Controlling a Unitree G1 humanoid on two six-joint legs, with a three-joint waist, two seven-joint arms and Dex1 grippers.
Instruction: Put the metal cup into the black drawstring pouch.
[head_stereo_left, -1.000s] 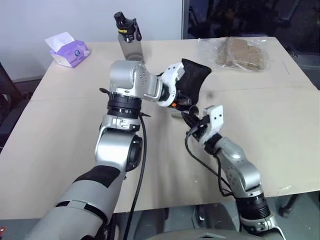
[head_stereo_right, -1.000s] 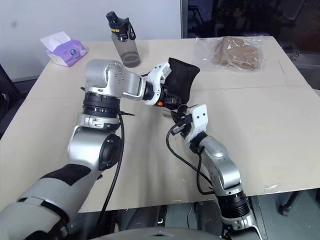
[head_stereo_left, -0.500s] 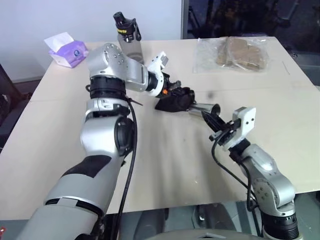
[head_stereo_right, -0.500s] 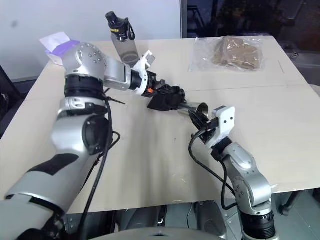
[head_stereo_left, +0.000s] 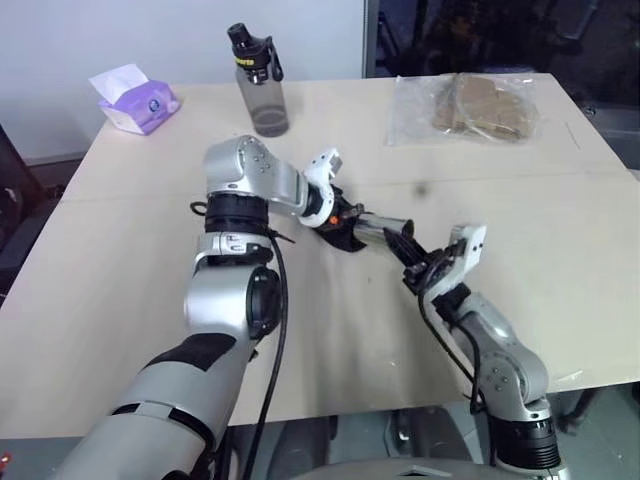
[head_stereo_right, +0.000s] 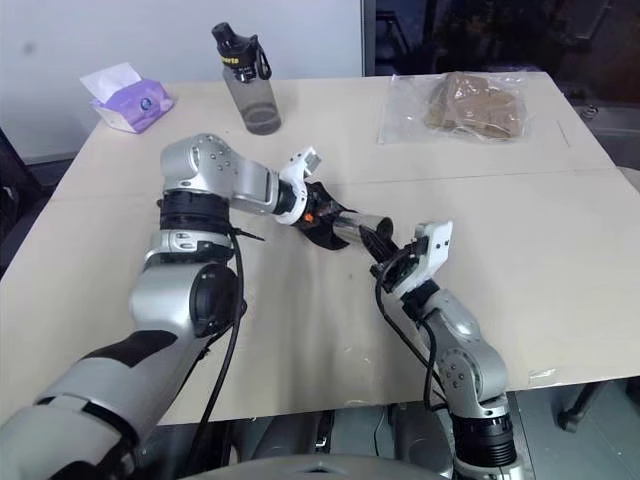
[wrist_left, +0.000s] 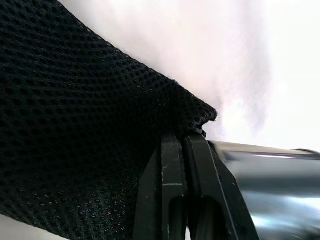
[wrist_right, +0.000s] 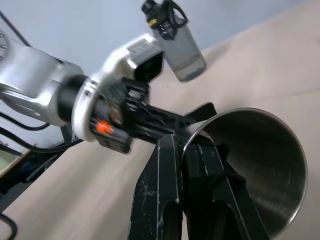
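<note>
The left gripper (wrist_left: 186, 137) has its jaws clamped on the black drawstring pouch (wrist_left: 75, 130). The right gripper (wrist_right: 186, 145) pinches the metal cup (wrist_right: 255, 155) by its rim, cup and pouch meeting above the table (head_stereo_left: 150, 250).

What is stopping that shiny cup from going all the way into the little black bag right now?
Nothing visible stands between them. The right gripper is clamped on the rim of the metal cup, and the cup's base end already meets the black drawstring pouch, whose edge the left gripper pinches. How far in it sits cannot be told.

Metal cup's (head_stereo_right: 362, 229) base hidden inside black drawstring pouch (head_stereo_right: 322, 232)
</note>
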